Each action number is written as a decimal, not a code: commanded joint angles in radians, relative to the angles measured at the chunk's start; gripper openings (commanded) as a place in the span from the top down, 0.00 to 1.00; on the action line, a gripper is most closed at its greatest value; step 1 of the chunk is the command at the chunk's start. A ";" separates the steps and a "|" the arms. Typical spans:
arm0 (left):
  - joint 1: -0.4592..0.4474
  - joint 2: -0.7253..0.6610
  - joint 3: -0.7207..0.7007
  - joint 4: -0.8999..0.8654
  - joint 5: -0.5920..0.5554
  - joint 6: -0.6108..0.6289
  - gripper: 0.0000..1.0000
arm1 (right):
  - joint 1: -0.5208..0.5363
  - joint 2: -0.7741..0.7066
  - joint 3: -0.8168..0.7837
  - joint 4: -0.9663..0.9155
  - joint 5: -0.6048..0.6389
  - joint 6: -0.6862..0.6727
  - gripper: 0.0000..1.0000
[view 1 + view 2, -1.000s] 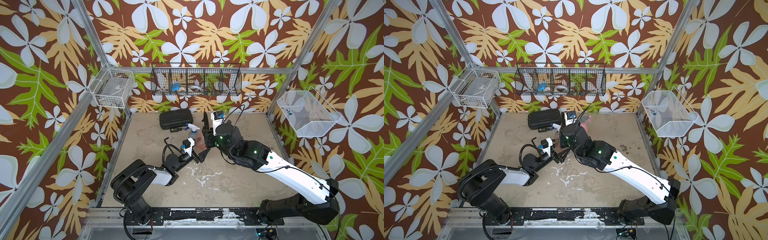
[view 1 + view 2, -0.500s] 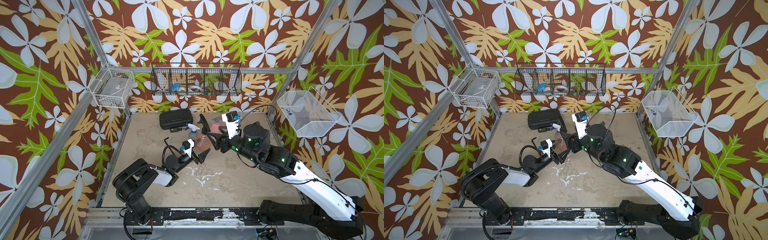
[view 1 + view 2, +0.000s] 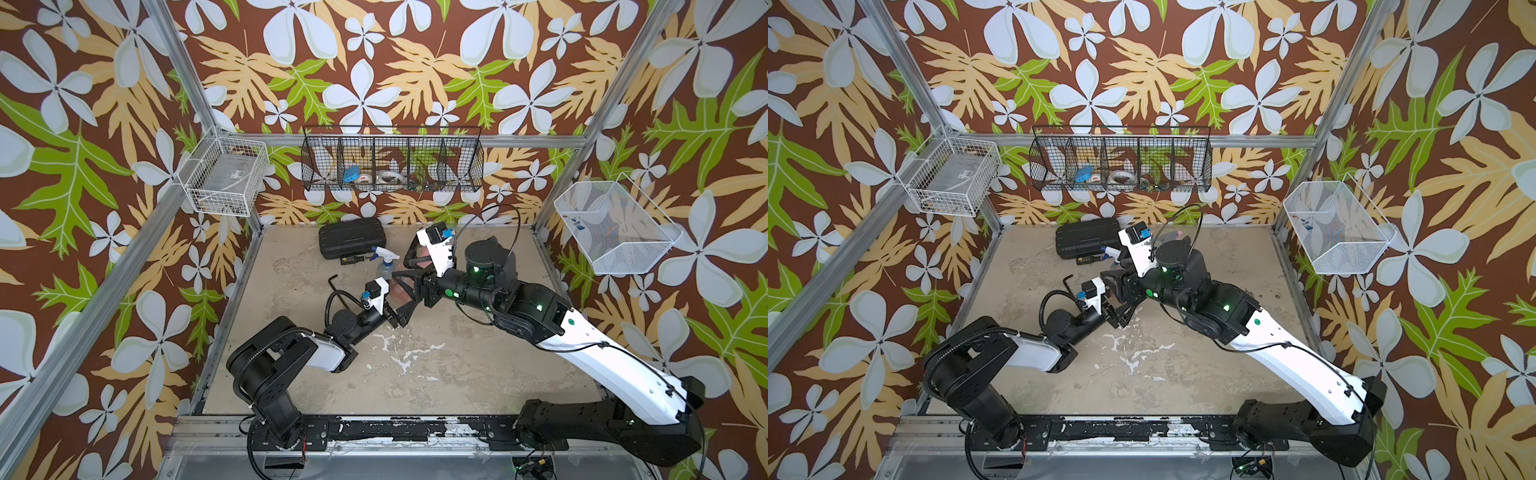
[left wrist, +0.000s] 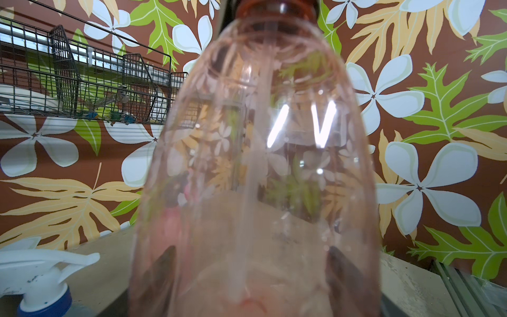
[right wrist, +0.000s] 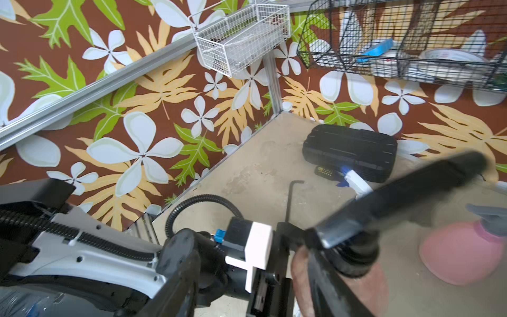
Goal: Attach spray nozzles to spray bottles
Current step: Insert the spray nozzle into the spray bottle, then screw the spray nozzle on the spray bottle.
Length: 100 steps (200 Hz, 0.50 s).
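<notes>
– Where is the orange bottle (image 4: pixel 255 164)?
– In the left gripper (image 3: pixel 401 311), near the middle of the table (image 3: pixel 457 374). The jaws are clamped on its lower body. In the left wrist view both dark fingers (image 4: pixel 162 274) show through the translucent wall, and a thin tube runs down the inside.

– And the black nozzle (image 5: pixel 354 255)?
– On the neck of that bottle. The right wrist view shows its ribbed collar to the right of both fingers of the right gripper (image 3: pixel 403 266).

– Is the right gripper squeezing it?
– No. The fingers both sit to the left of the collar, so it isn't between them.

– What about the other bottles?
– The clear bluish bottle (image 3: pixel 385 268) stands just in front of the black case (image 3: pixel 352 243), with the white and blue nozzle (image 4: pixel 41 269) on top. The pink bottle (image 5: pixel 461 255) stands on the table near the right gripper, with the pink and grey nozzle (image 5: pixel 485 219) on it.

– Is there any writing to read?
– None that I can make out. A small black device (image 5: pixel 325 171) beside the case has yellow marks, but they are too small to read. A tape roll (image 3: pixel 365 178) in the black wire basket (image 3: pixel 478 166) has red print, also illegible. The hex key (image 5: pixel 290 200) is plain.
</notes>
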 commanded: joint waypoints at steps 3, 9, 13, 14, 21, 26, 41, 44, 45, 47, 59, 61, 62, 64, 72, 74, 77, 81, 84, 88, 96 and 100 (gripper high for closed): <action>-0.002 0.006 0.016 0.136 0.011 -0.007 0.44 | 0.011 0.023 0.000 0.058 -0.013 0.020 0.39; -0.002 0.006 0.017 0.136 0.011 -0.007 0.44 | 0.011 0.034 0.004 0.061 -0.012 0.023 0.40; -0.002 0.007 0.016 0.136 0.010 -0.005 0.44 | 0.010 0.042 0.007 0.062 -0.012 0.026 0.40; -0.002 0.007 0.016 0.136 0.010 -0.005 0.44 | 0.010 0.044 0.007 0.062 -0.012 0.026 0.40; -0.002 0.008 0.016 0.136 0.007 -0.004 0.44 | 0.010 0.061 0.011 0.067 -0.012 0.029 0.40; -0.002 0.008 0.014 0.136 0.006 -0.006 0.44 | 0.011 0.074 0.016 0.070 -0.011 0.030 0.40; -0.002 0.008 0.010 0.142 0.002 -0.007 0.44 | 0.010 0.118 0.046 0.060 0.008 0.022 0.41; -0.002 0.008 0.009 0.144 0.002 -0.008 0.44 | 0.011 0.127 0.055 0.053 0.010 0.017 0.42; -0.002 0.008 0.008 0.145 0.001 -0.008 0.44 | 0.011 0.129 0.059 0.049 0.010 0.014 0.42; -0.002 0.008 0.008 0.147 0.000 -0.008 0.44 | 0.011 0.133 0.065 0.042 0.011 0.010 0.42; -0.002 0.008 0.002 0.158 0.000 -0.012 0.44 | 0.011 0.144 0.109 -0.004 0.014 -0.012 0.42; -0.002 0.008 0.001 0.159 0.000 -0.013 0.44 | 0.011 0.143 0.113 -0.011 0.014 -0.017 0.41; -0.002 0.008 0.000 0.161 0.001 -0.013 0.44 | 0.011 0.141 0.116 -0.014 0.014 -0.019 0.41; -0.002 0.006 -0.001 0.161 0.001 -0.012 0.44 | 0.011 0.137 0.118 -0.018 0.015 -0.023 0.41; -0.002 0.006 -0.005 0.160 0.006 -0.011 0.44 | 0.011 0.112 0.120 -0.026 0.026 -0.042 0.38; -0.002 0.005 -0.006 0.161 0.009 -0.011 0.43 | 0.011 0.104 0.118 -0.026 0.030 -0.047 0.38; -0.002 0.005 -0.007 0.160 0.013 -0.011 0.43 | 0.010 0.094 0.117 -0.027 0.039 -0.055 0.37; -0.002 0.004 -0.008 0.160 0.020 -0.010 0.43 | 0.009 0.073 0.113 -0.028 0.050 -0.065 0.35; -0.002 0.004 -0.009 0.156 0.025 -0.010 0.43 | 0.007 0.059 0.108 -0.028 0.056 -0.073 0.33; -0.002 0.003 -0.010 0.154 0.031 -0.009 0.43 | 0.002 0.040 0.102 -0.025 0.061 -0.081 0.32; -0.002 0.003 -0.010 0.151 0.042 -0.011 0.43 | -0.023 0.009 0.087 -0.021 0.052 -0.091 0.30; -0.002 0.003 -0.012 0.152 0.045 -0.013 0.43 | -0.042 -0.006 0.080 -0.017 0.036 -0.092 0.29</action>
